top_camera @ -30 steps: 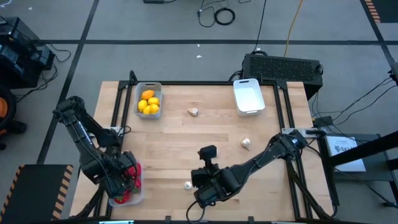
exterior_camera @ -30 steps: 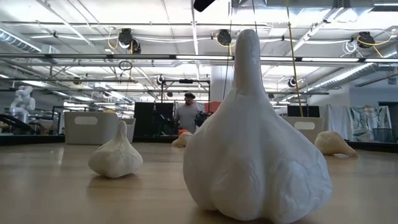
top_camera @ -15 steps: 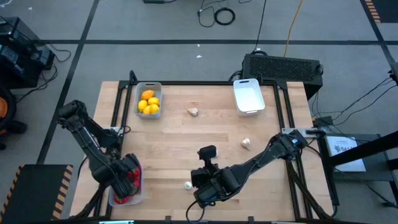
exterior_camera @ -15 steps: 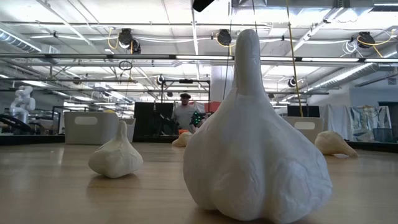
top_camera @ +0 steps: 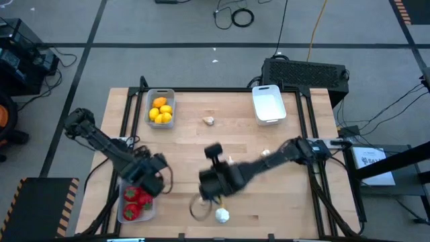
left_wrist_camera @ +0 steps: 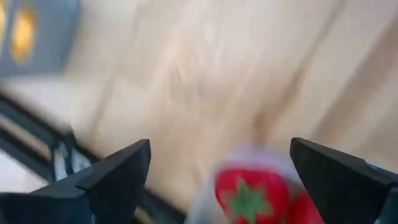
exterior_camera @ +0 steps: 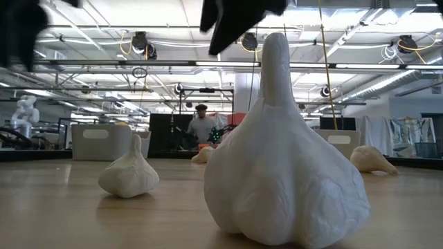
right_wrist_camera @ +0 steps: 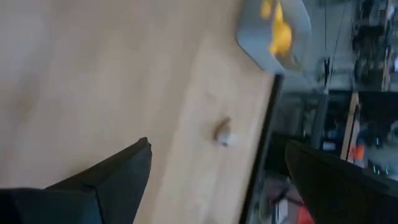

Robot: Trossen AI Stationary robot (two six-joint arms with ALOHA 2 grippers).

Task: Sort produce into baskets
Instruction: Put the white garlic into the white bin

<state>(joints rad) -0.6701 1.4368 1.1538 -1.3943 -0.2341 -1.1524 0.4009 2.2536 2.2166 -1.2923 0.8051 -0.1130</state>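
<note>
High view: left claw (top_camera: 156, 176) wide and empty beside the clear basket (top_camera: 136, 214) of red pieces (top_camera: 134, 196), right claw (top_camera: 209, 188) wide above a garlic bulb (top_camera: 222, 215) at the counter (top_camera: 188, 148) front; low view: that bulb (exterior_camera: 284, 173) fills the foreground; wrist views: fingers apart, nothing between.

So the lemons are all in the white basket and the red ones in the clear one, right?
Not quite. The high view shows the lemons in the grey basket; the white basket holds nothing. The red ones are in the clear one, as you said.
</note>
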